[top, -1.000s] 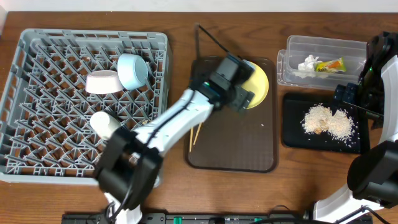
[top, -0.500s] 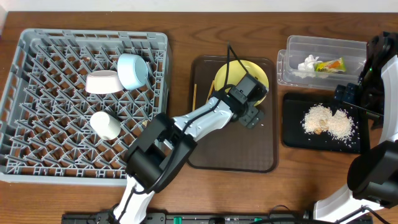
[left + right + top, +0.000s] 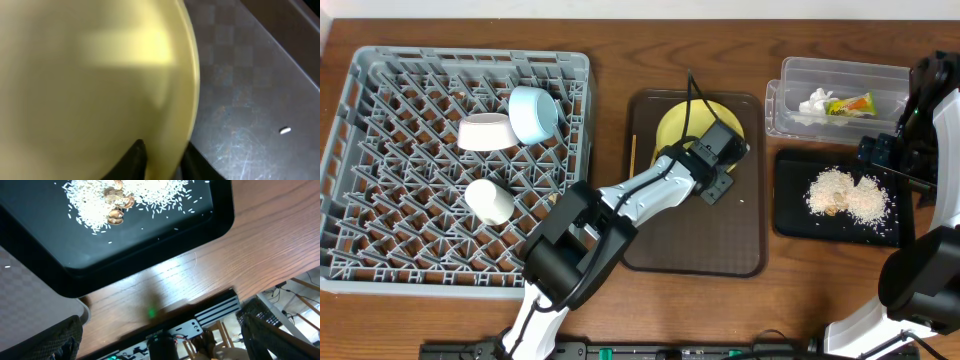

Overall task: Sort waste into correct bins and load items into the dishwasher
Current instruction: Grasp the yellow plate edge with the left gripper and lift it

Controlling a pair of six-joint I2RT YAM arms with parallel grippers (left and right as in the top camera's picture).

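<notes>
The round yellow plate (image 3: 682, 126) lies at the far end of the brown serving tray (image 3: 693, 235). My left gripper (image 3: 724, 150) reaches it from the right and is shut on its rim. In the left wrist view the plate (image 3: 90, 75) fills the left side, with its edge pinched in that gripper (image 3: 162, 156) between two black fingers (image 3: 136, 159). The grey dish rack (image 3: 380, 270) holds a light blue bowl (image 3: 533, 112), a pink bowl (image 3: 486, 132) and a white cup (image 3: 490, 200). One chopstick (image 3: 632, 152) lies at the tray's left edge. My right gripper (image 3: 165, 340) hangs open and holds nothing.
The clear tub (image 3: 840, 70) at the back right holds a white tissue (image 3: 815, 102) and a green-and-yellow wrapper (image 3: 853, 104). The black tray (image 3: 790, 215) below it carries rice crumbs (image 3: 845, 195). A stray crumb (image 3: 285, 130) lies on the brown tray.
My left gripper has swung onto the plate's right rim and shut on it. The plate has slid slightly left. The right arm has not moved.
</notes>
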